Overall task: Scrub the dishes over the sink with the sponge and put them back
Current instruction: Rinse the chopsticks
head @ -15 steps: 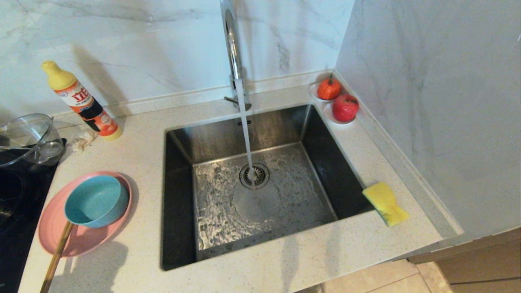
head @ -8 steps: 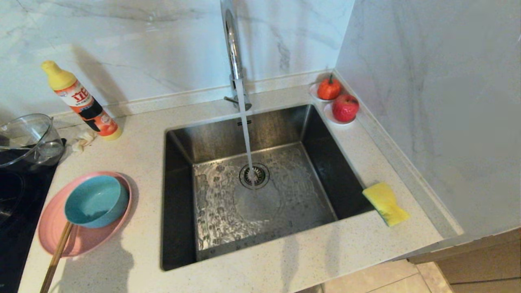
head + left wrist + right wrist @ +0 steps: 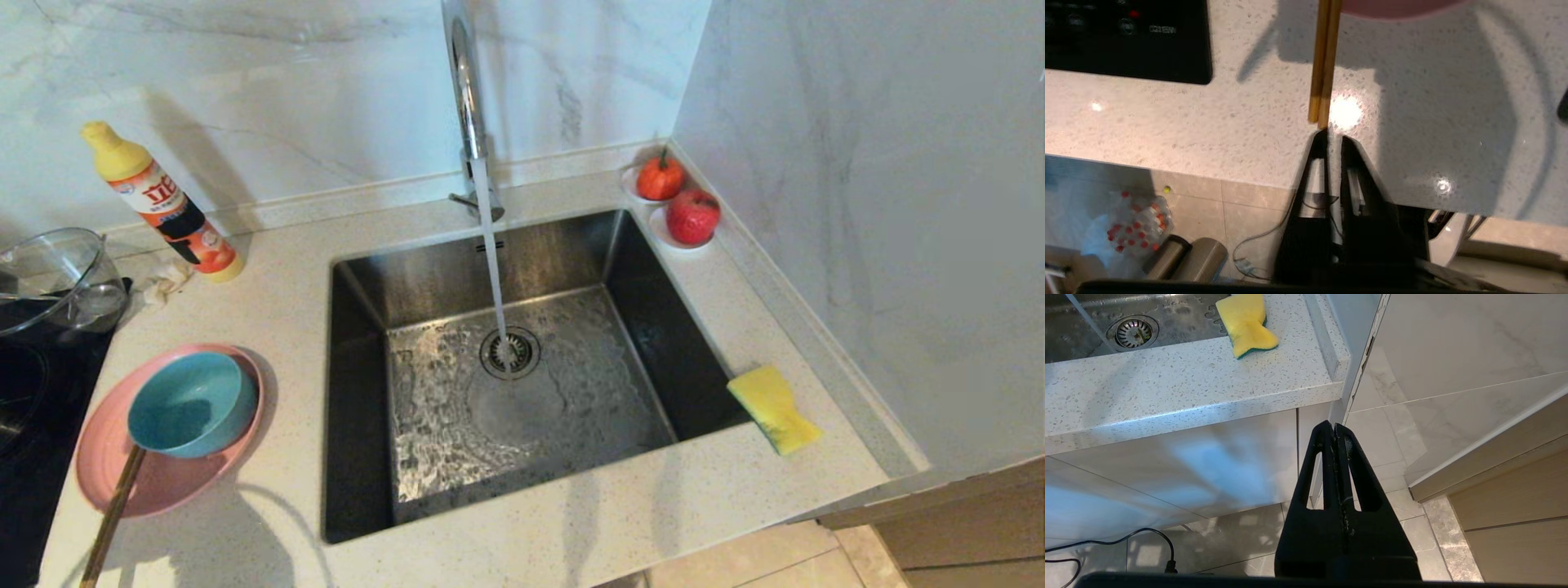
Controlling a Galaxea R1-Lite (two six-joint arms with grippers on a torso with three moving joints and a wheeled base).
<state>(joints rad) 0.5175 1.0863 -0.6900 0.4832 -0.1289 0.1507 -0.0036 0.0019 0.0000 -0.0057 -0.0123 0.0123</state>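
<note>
The pink plate [image 3: 163, 482] lies on the counter left of the sink [image 3: 359, 408], with the teal bowl [image 3: 192, 404] standing on it. The yellow sponge [image 3: 771, 407] lies at the sink's right rim, and it shows too in the right wrist view as the sponge [image 3: 1247, 324]. Neither gripper shows in the head view. My left gripper [image 3: 1333, 136] hovers over the counter's front edge, near the plate's rim [image 3: 1396, 8], its jaws a narrow slit apart and empty. My right gripper [image 3: 1334, 425] hangs shut and empty above counter height, just beyond the front edge, short of the sponge.
Wooden chopsticks [image 3: 114, 510] lean from the plate toward the counter front, their ends [image 3: 1322, 81] just ahead of my left fingertips. Water runs from the faucet [image 3: 465, 98] onto the drain [image 3: 510, 351]. A detergent bottle [image 3: 163, 204], glass bowl [image 3: 57, 278], black cooktop [image 3: 1126, 41] and two red fruits [image 3: 678, 200] stand around.
A shadow has spread over the counter in front of the plate at the lower left. Plate, bowl, chopsticks and sponge have not moved; the water keeps running.
</note>
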